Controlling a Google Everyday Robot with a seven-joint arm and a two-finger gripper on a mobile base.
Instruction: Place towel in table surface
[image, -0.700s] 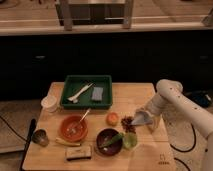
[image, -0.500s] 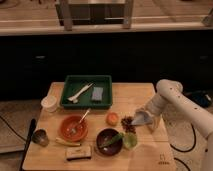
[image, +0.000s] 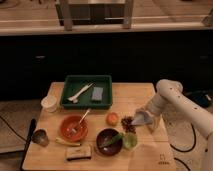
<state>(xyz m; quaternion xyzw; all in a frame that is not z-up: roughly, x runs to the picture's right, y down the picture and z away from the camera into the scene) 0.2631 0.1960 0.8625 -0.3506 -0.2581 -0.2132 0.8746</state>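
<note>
The light-wood table surface fills the middle of the camera view, with a small dark logo mark near its front right corner. My white arm reaches in from the right. My gripper is low over the right side of the tabletop, with a pale grey towel at its tip, resting on or just above the wood. The towel lies next to a small dark reddish cluster.
A green tray at the back holds white utensils and a grey sponge. Also on the table: a white cup, red bowl, orange, dark bowl, metal cup, sponge block.
</note>
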